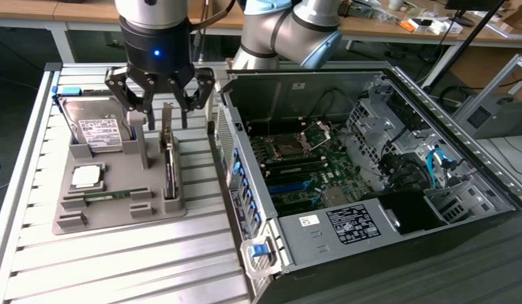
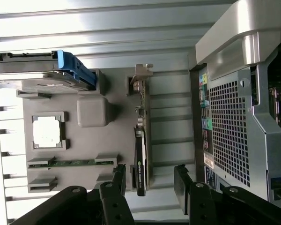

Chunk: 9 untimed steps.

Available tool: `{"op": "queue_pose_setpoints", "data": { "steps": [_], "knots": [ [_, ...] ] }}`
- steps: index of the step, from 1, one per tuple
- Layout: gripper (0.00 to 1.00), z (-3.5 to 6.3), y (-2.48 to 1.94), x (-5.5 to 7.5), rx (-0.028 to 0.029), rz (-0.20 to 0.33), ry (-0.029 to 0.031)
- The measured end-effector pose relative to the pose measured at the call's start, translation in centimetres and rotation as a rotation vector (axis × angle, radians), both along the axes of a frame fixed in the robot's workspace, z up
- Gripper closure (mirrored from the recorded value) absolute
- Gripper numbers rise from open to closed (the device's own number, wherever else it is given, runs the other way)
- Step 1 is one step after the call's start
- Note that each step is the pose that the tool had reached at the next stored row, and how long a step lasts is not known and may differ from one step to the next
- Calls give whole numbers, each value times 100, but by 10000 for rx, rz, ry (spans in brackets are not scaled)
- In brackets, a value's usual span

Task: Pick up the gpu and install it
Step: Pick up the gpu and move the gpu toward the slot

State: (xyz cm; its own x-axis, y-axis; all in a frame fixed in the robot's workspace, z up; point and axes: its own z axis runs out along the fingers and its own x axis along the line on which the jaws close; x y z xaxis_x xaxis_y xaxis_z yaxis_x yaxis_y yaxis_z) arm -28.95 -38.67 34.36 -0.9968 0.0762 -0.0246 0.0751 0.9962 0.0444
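The gripper hangs with its fingers spread wide, gripping nothing, just above the gpu, which stands on edge in the grey holder tray, on the exterior view's left of the open computer case

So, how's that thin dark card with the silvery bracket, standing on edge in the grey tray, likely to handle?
The thin dark card with the silvery bracket looks like a stiff board, so probably no flop. Standing on its narrow edge in the grey tray, it may tip if pushed sideways. Being thin, it's likely light.
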Motion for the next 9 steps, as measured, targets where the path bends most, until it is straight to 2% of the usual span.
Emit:
{"op": "queue_pose_setpoints", "data": {
  "steps": [9],
  "knots": [
    [46, -45, 0, -24, 0, 0, 0]
  ]
}}
